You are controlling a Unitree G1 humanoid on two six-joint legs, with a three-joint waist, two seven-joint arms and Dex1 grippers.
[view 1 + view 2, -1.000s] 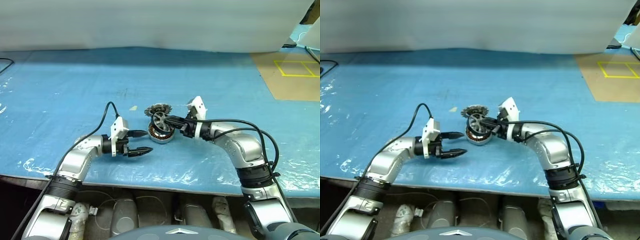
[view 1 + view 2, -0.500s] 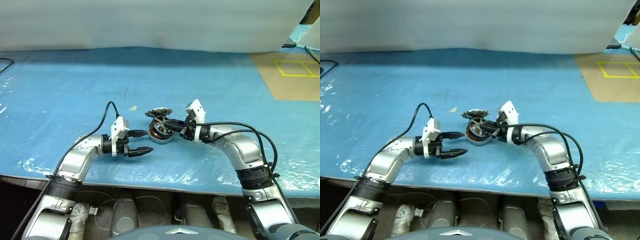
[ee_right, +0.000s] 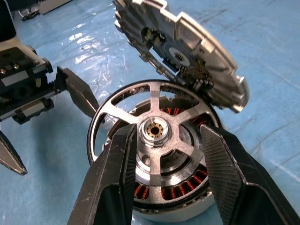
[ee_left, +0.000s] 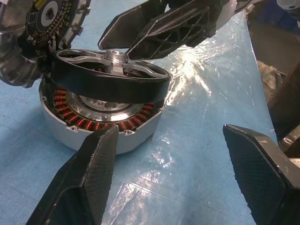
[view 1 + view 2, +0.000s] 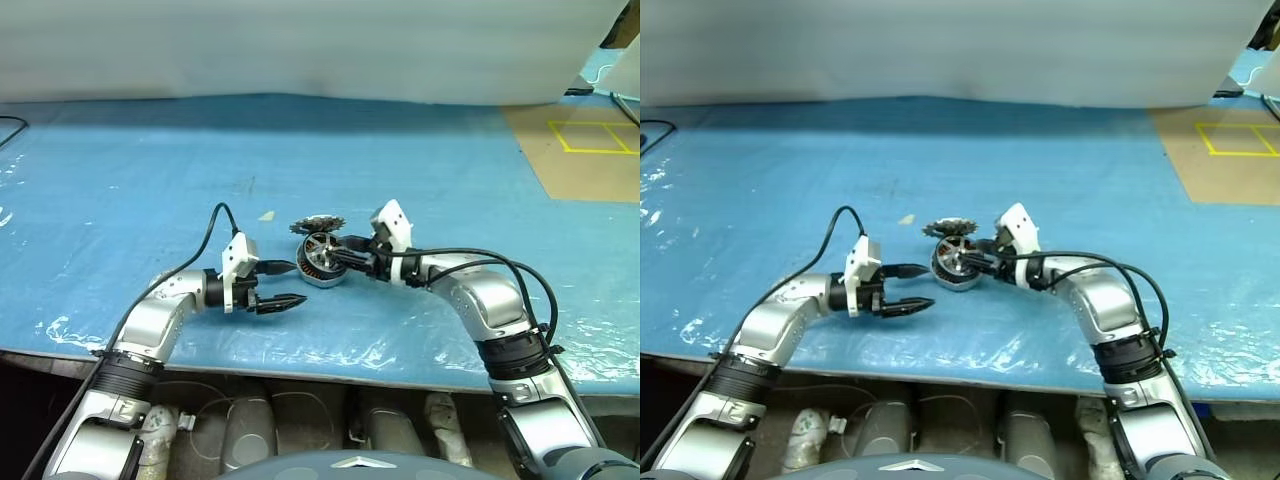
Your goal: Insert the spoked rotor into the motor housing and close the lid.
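The spoked rotor [image 3: 154,129], black-rimmed with silver spokes, lies tilted on top of the motor housing [image 4: 93,124], whose copper windings show beneath it. My right gripper [image 5: 335,255] is open, a finger on each side of the rotor's hub with a gap on both sides. The grey toothed lid [image 3: 187,51] leans tilted against the far side of the housing [image 5: 322,272]. My left gripper [image 5: 290,283] hovers open just to the left of the housing, pointing at it, with nothing between its fingers [image 4: 89,173].
The parts rest on a table covered with a crinkled blue plastic sheet [image 5: 150,180]. A brown board [image 5: 580,150] with a yellow taped square lies at the far right. The table's front edge [image 5: 300,365] runs close below both arms.
The right gripper's jaws have parted around the rotor's hub. The rotor has dropped from a steep, held tilt to lie flatter on the housing. The left arm kept still.
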